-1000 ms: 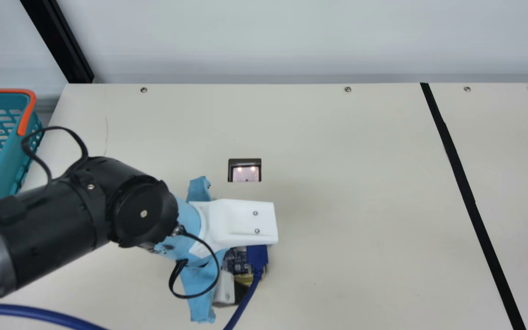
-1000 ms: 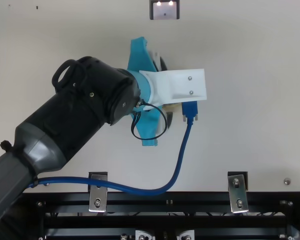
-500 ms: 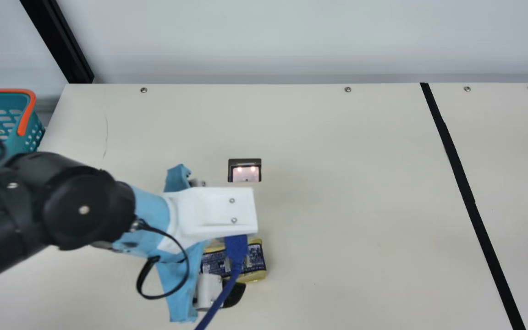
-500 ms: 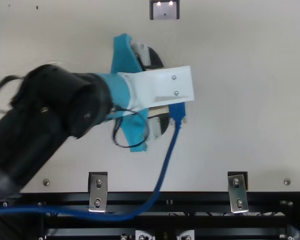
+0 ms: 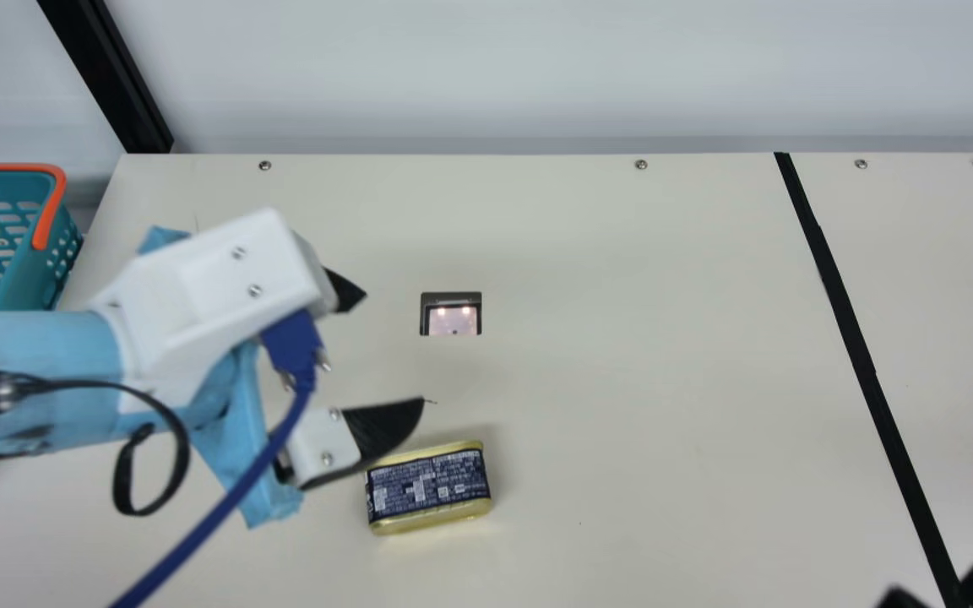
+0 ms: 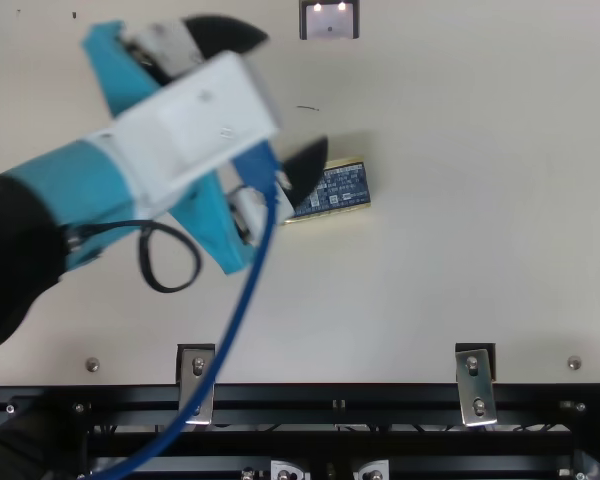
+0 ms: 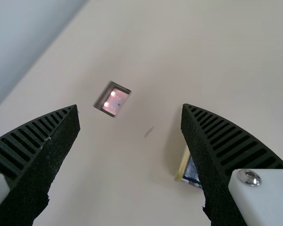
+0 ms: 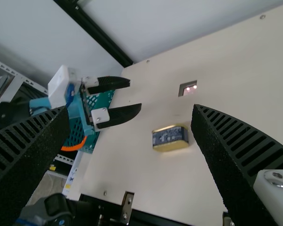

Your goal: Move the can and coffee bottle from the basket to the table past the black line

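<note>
In the main view, my left gripper (image 5: 389,348) is open above the table, left of and behind the can (image 5: 427,488); one fingertip is close to the can's upper left corner. The top view shows that gripper (image 6: 295,92) beside the can (image 6: 335,190). Nothing is between the fingers of my left gripper (image 7: 129,110) in its wrist view, where one finger partly covers the can (image 7: 190,173). Tips of my right gripper (image 5: 943,583) show at the main view's lower right corner, by the black line (image 5: 850,338). Its wrist view has the gripper (image 8: 131,113) open, the can (image 8: 170,137) farther off on the table.
The teal basket (image 5: 24,274) with an orange handle stands at the table's left edge. A small dark-framed recess (image 5: 450,314) lies behind the can. A blue cable (image 5: 216,515) hangs from my left gripper toward the front.
My left gripper has moved back to the left and turned, its spread fingers now showing. The can it partly covered is in full view. Tips of my right gripper have entered at the lower right.
</note>
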{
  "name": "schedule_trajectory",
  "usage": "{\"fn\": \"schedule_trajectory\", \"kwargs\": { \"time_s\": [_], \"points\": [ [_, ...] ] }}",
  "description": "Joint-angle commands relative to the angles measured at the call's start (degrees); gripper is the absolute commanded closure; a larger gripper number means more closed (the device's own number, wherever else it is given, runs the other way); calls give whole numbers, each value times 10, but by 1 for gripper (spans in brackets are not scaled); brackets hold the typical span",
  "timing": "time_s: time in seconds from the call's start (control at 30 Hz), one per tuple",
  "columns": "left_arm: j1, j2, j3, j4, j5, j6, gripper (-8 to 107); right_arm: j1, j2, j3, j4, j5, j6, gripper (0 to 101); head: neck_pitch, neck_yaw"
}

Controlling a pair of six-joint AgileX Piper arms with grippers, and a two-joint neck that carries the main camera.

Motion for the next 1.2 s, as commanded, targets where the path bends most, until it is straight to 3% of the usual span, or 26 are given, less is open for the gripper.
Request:
{"fn": "schedule_trajectory", "kwargs": {
  "time_s": [0.0,0.13,0.17,0.2,0.3,0.5,0.63,0.87,1.0,1.17],
  "points": [
    [13,-25,20,-33,-51,8,9,20,32,-8,-40,-35,11,0,-4,0],
    [33,-62,54,-71,-99,21,9,40,72,-21,-102,-81,52,0,-4,0],
    [27,-48,41,-55,-70,20,9,45,81,-25,-111,-94,60,0,-4,0],
    [31,-54,48,-62,-80,21,9,39,64,-21,-79,-67,43,0,-4,0],
    [32,-62,53,-72,-98,20,9,45,83,-25,-108,-99,61,0,-4,0],
    [32,-61,53,-72,-98,20,9,45,83,-25,-111,-99,62,0,-4,0],
    [24,-64,53,-32,-113,-17,9,31,98,-24,-107,-100,51,0,-4,0],
    [48,-79,77,86,-178,-113,9,27,178,-21,-160,-119,42,0,-4,0],
    [75,-100,98,144,-203,-174,9,-6,235,-24,-150,-138,-4,0,-4,0],
    [105,-143,124,193,-209,-255,9,-86,317,-41,-74,-162,-145,0,-4,0]
  ]
}}
